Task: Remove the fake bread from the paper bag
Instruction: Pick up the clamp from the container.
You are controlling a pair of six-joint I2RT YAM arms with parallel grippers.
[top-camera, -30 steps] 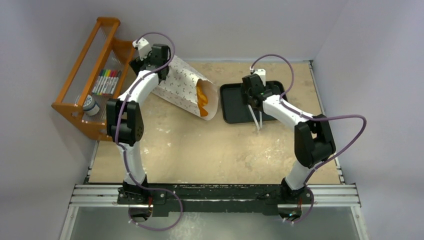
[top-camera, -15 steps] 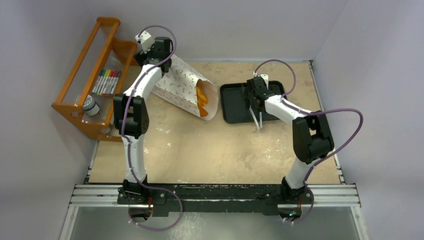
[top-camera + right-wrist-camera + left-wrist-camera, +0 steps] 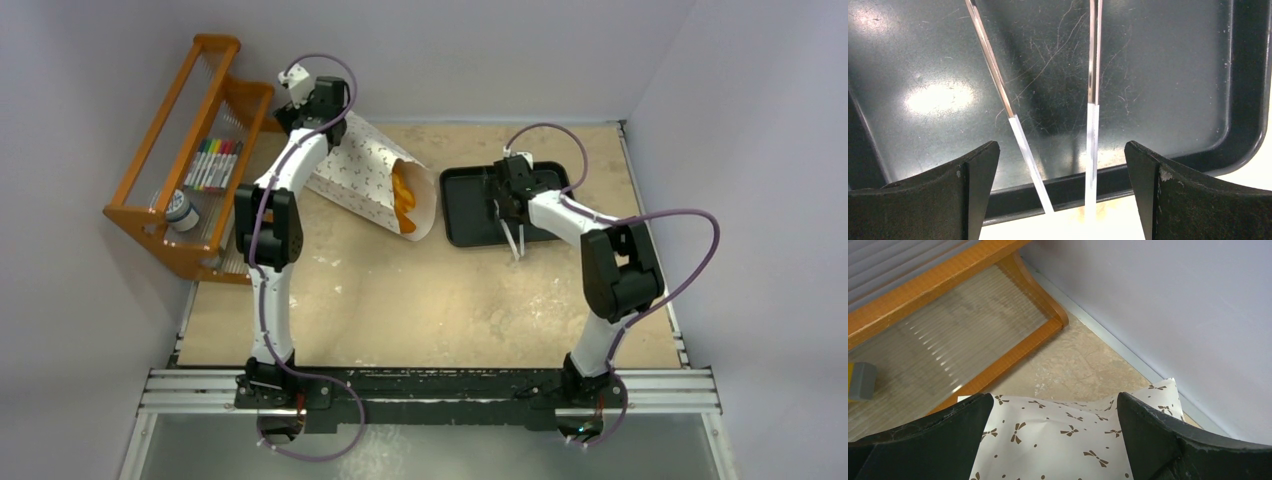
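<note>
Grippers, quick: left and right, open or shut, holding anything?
Left gripper: open above the paper bag, holding nothing.
Right gripper: open over the black tray, holding nothing.

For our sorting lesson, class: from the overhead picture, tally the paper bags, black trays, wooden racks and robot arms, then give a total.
Paper bag: 1
Black tray: 1
Wooden rack: 1
Robot arms: 2, the left arm and the right arm
Total: 5
</note>
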